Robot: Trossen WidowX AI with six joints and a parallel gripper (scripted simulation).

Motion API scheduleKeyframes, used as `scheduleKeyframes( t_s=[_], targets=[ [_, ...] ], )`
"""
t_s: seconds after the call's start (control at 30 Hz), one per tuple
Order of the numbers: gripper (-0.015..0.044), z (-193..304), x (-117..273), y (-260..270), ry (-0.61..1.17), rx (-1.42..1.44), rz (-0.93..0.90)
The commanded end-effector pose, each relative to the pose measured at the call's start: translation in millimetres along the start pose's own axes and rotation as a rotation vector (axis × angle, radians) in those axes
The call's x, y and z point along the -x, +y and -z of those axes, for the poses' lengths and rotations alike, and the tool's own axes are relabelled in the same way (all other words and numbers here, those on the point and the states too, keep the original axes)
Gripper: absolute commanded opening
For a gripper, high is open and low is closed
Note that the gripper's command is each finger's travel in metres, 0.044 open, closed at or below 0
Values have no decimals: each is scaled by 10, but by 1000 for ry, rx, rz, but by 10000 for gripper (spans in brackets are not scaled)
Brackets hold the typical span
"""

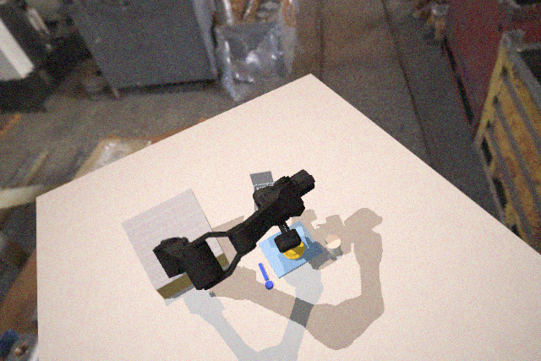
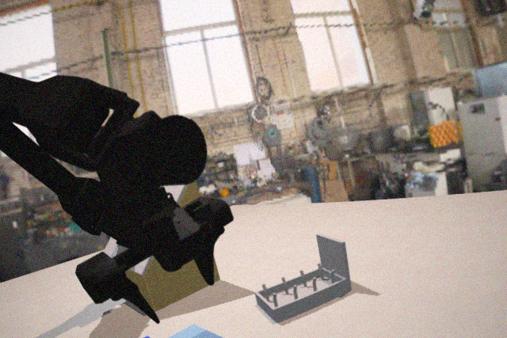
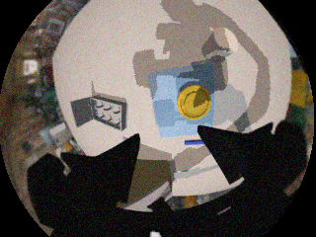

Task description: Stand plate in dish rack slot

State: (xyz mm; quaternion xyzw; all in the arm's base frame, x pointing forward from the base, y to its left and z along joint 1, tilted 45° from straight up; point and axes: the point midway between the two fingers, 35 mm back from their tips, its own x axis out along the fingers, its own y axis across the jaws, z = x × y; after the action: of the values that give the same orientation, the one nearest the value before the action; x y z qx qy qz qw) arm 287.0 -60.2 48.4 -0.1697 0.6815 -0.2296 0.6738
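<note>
Plate: a small round yellow disc (image 3: pixel 194 102) with a raised rim and a smooth matte face, lying flat on the mat, untouched. From the top view only its near edge (image 1: pixel 293 253) shows under the hand.
Mat: a thin light-blue square (image 3: pixel 168 109), flat on the surface, with the plate toward its right side; its corner also shows at the bottom of the exterior view (image 2: pixel 192 331).
Hand: black, with two pointed wedge-shaped fingers standing wide apart and nothing between them; midpoint (image 3: pixel 168 148) above the mat's near edge. In the exterior view the hand (image 2: pixel 180 293) hangs tips-down above the surface, not touching anything.
Dish rack: a grey shallow tray (image 2: pixel 305 289) with short upright pegs in rows and one taller flat end wall; it holds nothing. It sits apart from the mat, seen small and boxy in the wrist view (image 3: pixel 102 113).
Spoon: a blue stick with a rounded end (image 1: pixel 265 276), lying flat just beside the mat.
Cup: a pale round cylinder (image 1: pixel 333 243), upright, just past the mat's far corner.
Box: an olive-sided block with a pale slanted top (image 1: pixel 170 226), near the arm's base.
Surface: a flat cream tabletop (image 1: pixel 393 199), matte, crossed by soft grey and tan shadows.
</note>
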Motion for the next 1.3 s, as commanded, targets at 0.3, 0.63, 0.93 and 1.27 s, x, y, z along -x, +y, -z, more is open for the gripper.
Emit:
scheduleKeyframes(
  t_s=[0.3, 0.63, 0.93, 1.27],
  targets=[
    [400, -241, 58, -413, -71, 40, 201],
    [400, -262, -91, -438, -71, 39, 200],
    [400, -272, -230, -467, -69, 37, 201],
    [400, -277, -388, -505, -70, 38, 202]
  ],
)
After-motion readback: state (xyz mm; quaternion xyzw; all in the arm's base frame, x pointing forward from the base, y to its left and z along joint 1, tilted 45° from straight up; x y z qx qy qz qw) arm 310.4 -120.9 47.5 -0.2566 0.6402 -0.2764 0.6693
